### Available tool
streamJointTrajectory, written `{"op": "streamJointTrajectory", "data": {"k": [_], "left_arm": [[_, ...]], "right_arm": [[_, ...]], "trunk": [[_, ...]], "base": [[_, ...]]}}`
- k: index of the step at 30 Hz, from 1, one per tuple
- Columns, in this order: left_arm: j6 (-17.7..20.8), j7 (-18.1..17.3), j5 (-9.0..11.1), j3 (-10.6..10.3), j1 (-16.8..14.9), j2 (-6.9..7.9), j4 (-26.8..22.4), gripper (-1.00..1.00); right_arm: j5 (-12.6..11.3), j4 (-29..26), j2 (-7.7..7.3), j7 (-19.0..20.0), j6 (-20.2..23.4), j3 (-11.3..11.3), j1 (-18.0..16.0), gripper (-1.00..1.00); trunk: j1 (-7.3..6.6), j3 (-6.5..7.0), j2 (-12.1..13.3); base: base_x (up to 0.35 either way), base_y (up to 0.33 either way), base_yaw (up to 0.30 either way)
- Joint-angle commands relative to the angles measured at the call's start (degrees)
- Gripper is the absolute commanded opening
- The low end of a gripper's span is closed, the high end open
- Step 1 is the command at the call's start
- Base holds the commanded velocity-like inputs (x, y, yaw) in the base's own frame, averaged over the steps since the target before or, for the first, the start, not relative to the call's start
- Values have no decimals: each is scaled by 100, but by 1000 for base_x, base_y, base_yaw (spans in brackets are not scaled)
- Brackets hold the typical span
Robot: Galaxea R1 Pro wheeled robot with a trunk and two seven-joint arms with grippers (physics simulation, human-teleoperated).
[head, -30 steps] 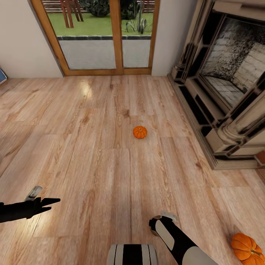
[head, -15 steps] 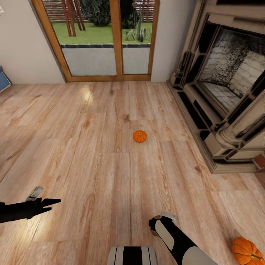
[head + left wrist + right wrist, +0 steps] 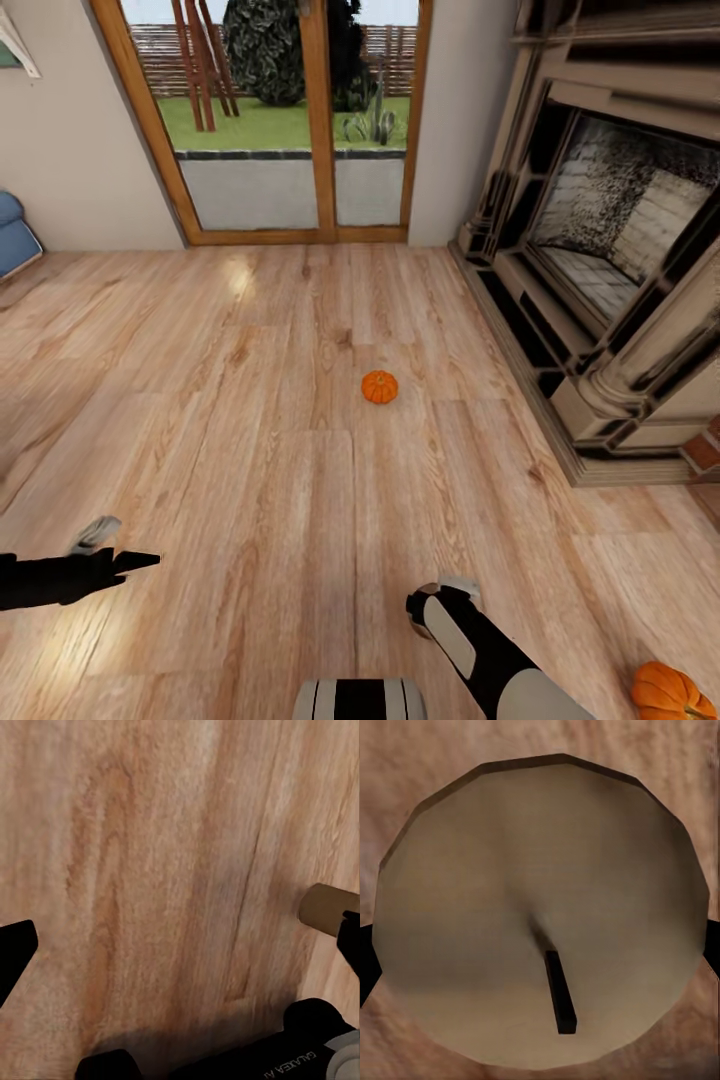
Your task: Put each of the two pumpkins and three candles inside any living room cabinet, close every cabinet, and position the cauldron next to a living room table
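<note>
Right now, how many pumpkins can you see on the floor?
2. One pumpkin sits mid-floor ahead, left of the fireplace. The other pumpkin lies at the head view's bottom right corner, partly cut off. More may be out of frame.

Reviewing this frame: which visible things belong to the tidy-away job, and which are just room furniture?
Job:
small ribbed orange pumpkin mid-floor
second orange pumpkin beside the right arm
stubby beige candle between the right gripper's fingers

Background:
brick fireplace
wood-framed glass door
</note>
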Motion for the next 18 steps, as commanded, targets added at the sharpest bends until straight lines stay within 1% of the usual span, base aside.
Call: {"op": "streamJointTrajectory", "data": {"k": [1, 3, 5, 7, 8, 9, 12, 16, 18], "left_arm": [[-1, 68, -64, 4, 2, -6, -1, 100], [-4, 176, -135, 1, -1, -33, -1, 100], [-8, 353, -169, -2, -2, -93, -1, 100], [-9, 601, -181, -2, -2, -157, -11, 100], [-10, 638, -180, -2, -2, -169, -15, 100], [-9, 725, -183, -3, -2, -207, -24, 100], [-13, 807, -185, -7, -2, -259, -33, 100], [-15, 831, -186, -11, -3, -277, -36, 100], [-15, 834, -186, -11, -3, -279, -36, 100]], "right_arm": [[-23, -17, -1, -12, 1, -1, 1, -100], [-24, -109, -6, -23, 68, 3, 1, -100], [-21, -338, -9, -41, 379, 12, 8, -100], [-17, -788, -16, -62, 746, 21, 62, -100], [-17, -866, -17, -64, 796, 22, 69, -100], [-17, -1076, -18, -71, 955, 23, 79, -100], [-16, -1356, -17, -80, 1292, 24, 86, -100], [-16, -1678, -11, -83, 1628, 22, 88, -100], [-16, -1927, -16, -83, 1892, 5, 89, -100]], "trunk": [[-2, 23, 2], [-7, 67, 4], [-13, 111, 7], [-18, 156, 10], [-20, 178, 11], [-23, 200, 12], [-31, 266, 16], [-41, 355, 22], [-46, 399, 24]], "base": [[0, 0, 0], [0, 0, 0], [0, 0, 0], [0, 0, 0], [0, 0, 0], [0, 0, 0], [0, 0, 0], [0, 0, 0], [0, 0, 0]]}}
